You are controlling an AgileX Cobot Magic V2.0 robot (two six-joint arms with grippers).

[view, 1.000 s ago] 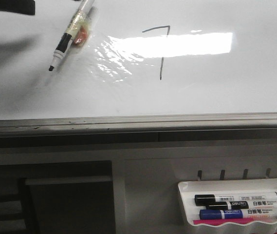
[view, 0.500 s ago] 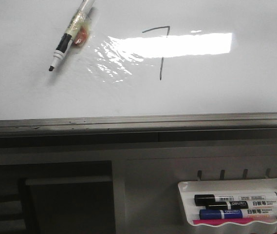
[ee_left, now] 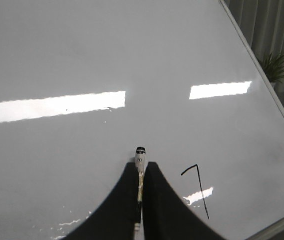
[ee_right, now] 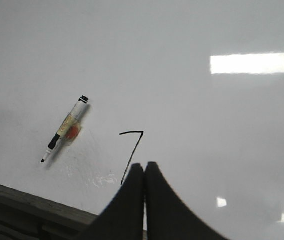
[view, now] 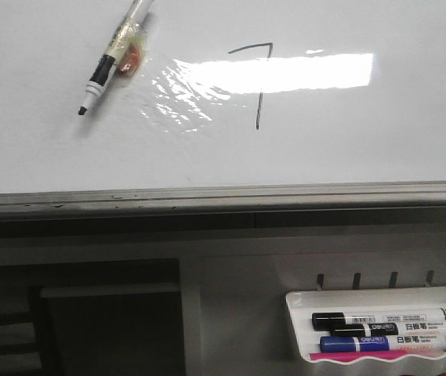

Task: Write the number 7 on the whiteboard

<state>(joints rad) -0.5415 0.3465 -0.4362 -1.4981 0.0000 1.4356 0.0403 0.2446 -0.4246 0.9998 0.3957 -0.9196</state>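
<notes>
Glossy whiteboard (view: 34, 157), glare mid-board. The number 7 (view: 259, 82) is drawn. The marker (view: 113, 55) lies apart toward the left edge; your left gripper (ee_left: 141, 200), slightly open, lines up behind it. Right gripper (ee_right: 144, 200) clenched, empty.

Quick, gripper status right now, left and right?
Left gripper: slightly open, holding nothing; the marker lies alone on the whiteboard.
Right gripper: shut, empty.

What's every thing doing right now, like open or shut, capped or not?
number 7: drawn, finished
whiteboard: written on
marker: uncapped, lying loose on the whiteboard
spare markers: capped, lying flat
left gripper: slightly open, empty
right gripper: shut, empty
</notes>
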